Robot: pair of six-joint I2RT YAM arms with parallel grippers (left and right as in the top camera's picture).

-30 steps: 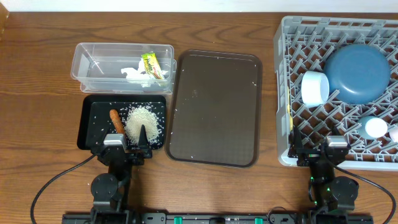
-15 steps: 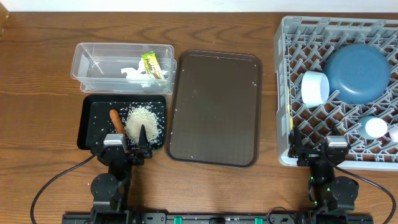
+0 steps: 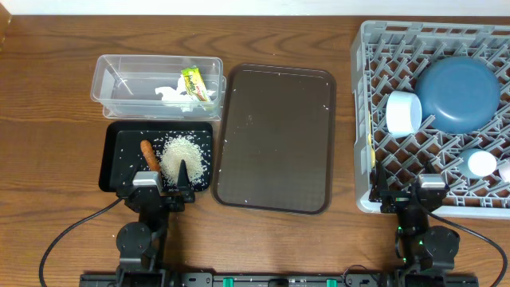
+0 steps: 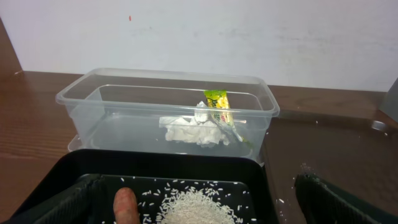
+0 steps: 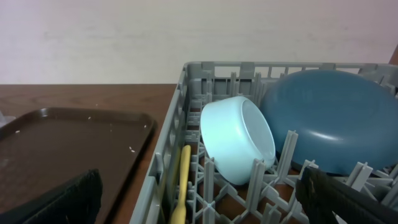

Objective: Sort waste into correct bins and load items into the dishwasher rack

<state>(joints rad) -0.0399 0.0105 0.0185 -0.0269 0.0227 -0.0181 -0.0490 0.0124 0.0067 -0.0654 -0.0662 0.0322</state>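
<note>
The clear tub (image 3: 107,80) holds the crumpled white tissue (image 3: 175,96) and the yellow-green wrapper (image 3: 194,84); both also show in the left wrist view, the tissue (image 4: 189,129) and the wrapper (image 4: 217,106). The black tray (image 3: 119,159) holds the rice heap (image 3: 182,154) and the orange stick (image 3: 148,155). The grey rack (image 3: 362,119) holds the blue dish (image 3: 457,94), the white bowl (image 3: 402,112), the light blue cup (image 3: 480,162), the pink cup (image 3: 504,169) and the cream spoon (image 5: 182,180). My left gripper (image 4: 199,208) is open over the black tray's near edge. My right gripper (image 5: 199,205) is open at the rack's near edge.
A large dark brown tray (image 3: 276,135) with a few stray rice grains lies between the bins and the rack. A white wall stands behind the table. Both arm bases sit at the table's front edge.
</note>
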